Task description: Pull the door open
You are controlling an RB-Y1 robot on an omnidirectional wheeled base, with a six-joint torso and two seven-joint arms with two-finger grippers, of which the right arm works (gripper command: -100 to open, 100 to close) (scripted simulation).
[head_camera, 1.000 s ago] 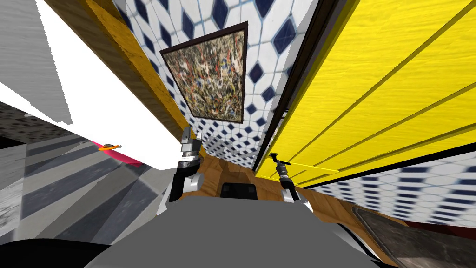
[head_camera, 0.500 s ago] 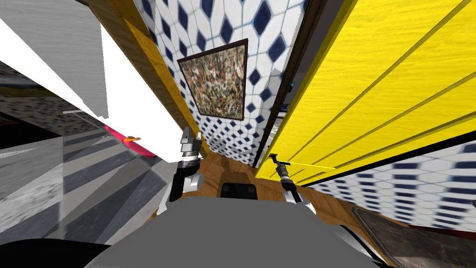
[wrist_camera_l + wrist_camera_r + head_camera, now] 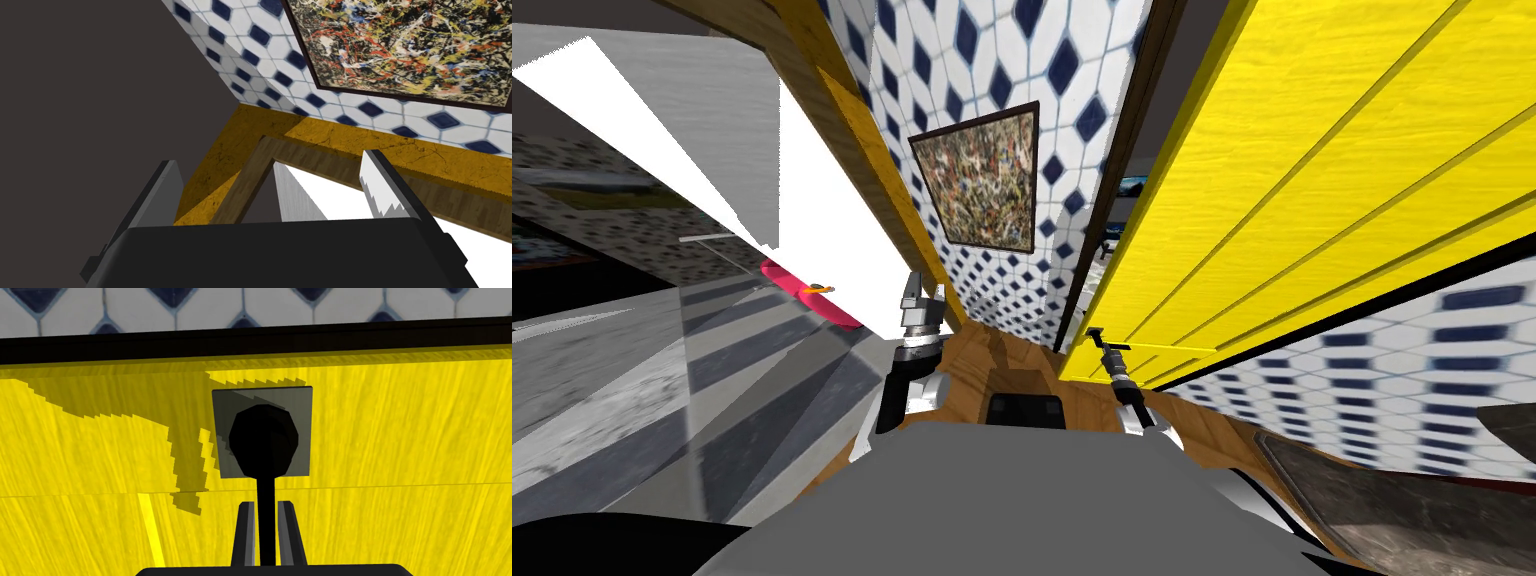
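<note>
Right wrist view: right jaws clamped on black handle (image 3: 264,443) stem, yellow door (image 3: 400,438); left jaws apart.

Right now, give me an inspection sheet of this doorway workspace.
Surface: brown wooden floor in front of the door.
Job's things: panelled yellow door, ajar; black lever handle on a grey square plate.
Clutter: flat pink object on the striped grey floor.
Grippers: right gripper, fingers shut on the handle's bar; left gripper open, raised, holding nothing.
Cables: nothing seen.
Surroundings: white wall tiled with blue diamonds; framed speckled painting.
</note>
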